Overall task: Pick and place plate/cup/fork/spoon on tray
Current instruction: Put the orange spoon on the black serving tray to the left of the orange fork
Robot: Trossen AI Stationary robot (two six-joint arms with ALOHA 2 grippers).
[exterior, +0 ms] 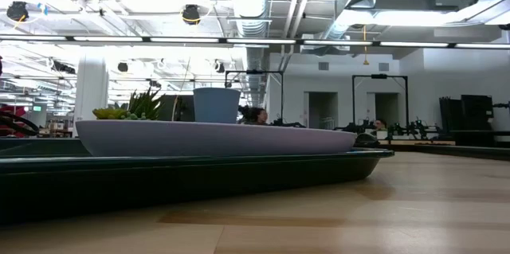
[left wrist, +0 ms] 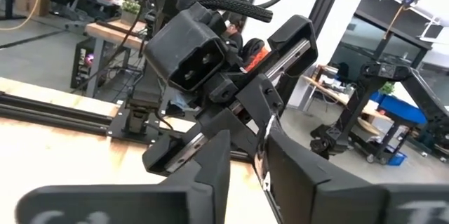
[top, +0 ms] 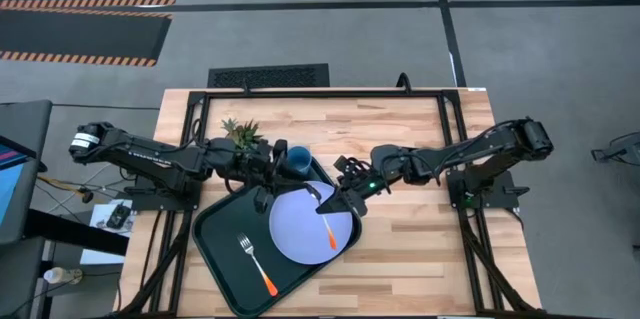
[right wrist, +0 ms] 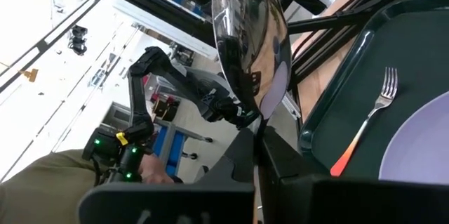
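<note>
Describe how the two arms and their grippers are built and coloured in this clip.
Both arms are dark, slim and jointed. The left arm has a white label near its base end; the right arm shows a small green light. Left gripper and right gripper have black fingers.

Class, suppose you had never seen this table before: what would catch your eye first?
The big lavender plate in the dark green tray, with the right hand holding an orange-handled spoon over it. Next, the fork lying in the tray beside the plate, and the blue cup at the tray's far corner.
</note>
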